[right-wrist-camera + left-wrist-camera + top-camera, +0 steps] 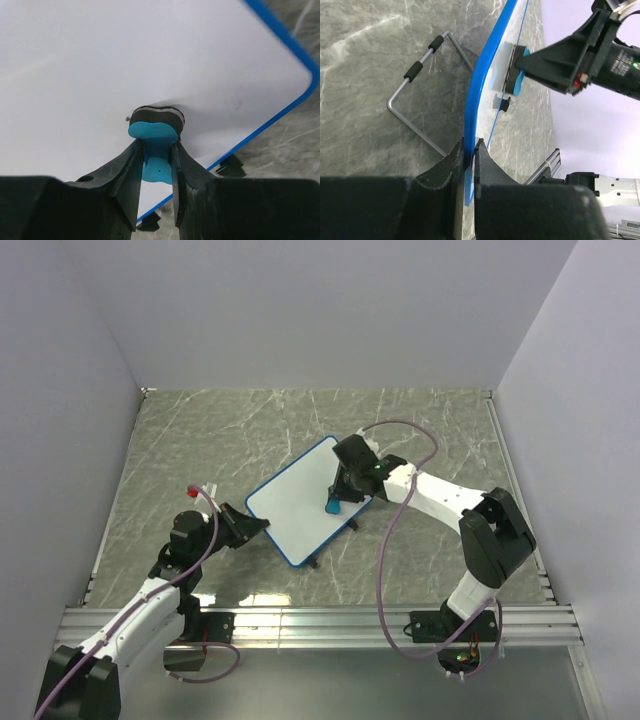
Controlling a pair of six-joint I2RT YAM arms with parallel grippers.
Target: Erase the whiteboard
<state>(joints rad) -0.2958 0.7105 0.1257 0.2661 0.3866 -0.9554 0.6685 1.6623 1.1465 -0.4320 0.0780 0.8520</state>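
Marble tabletop [200,430] | whiteboard [300,506] (blue-framed) edge clamped in left pincer [469,148] | right pincer [156,148] grips eraser [152,129] against its face

Right wrist view: whiteboard [150,50] cut off top and left; eraser [152,131] contact face hidden.

- The left arm [142,605] and right arm [440,498] each have white tubular links between bulky black joint housings.
- Mauve cables [385,570] loop loosely along the 2 arms.
- The left gripper [470,150] and right gripper [157,152] have matte black, angular, wedge-shaped fingers.
- The right wrist housing carries 1 small green light [635,64], a red spot [578,77] and white print.
- A red-tipped part [193,487] shows at the left wrist.
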